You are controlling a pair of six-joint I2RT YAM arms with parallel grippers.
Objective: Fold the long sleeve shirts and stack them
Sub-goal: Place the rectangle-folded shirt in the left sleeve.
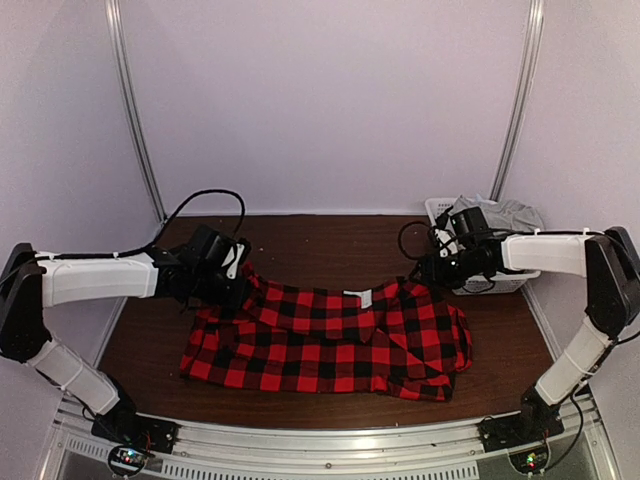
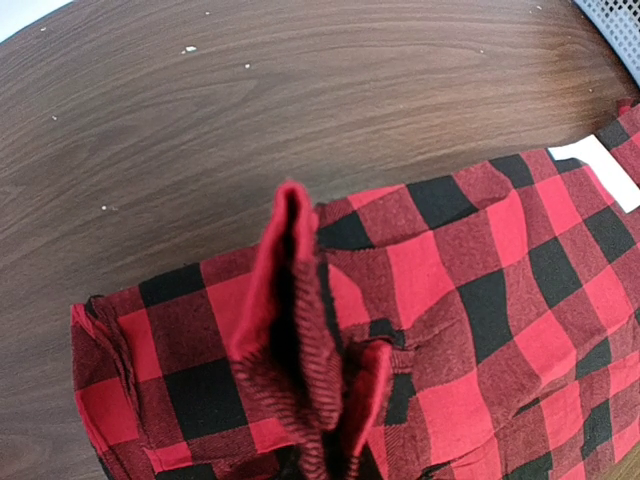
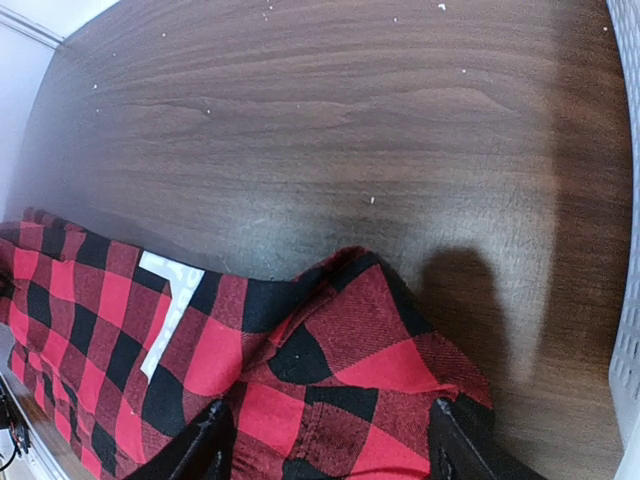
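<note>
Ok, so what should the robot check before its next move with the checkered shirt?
1. Left hand pinching the shirt: ok, shut on a raised fold.
2. Right hand gripping: not ok, open, fingers either side of the cloth.
3. Whole shirt on the table: ok.
4. Shirt lying flat: not ok, its right end is bunched.
5. Right arm clear of the basket: cannot tell, they overlap from above.
</note>
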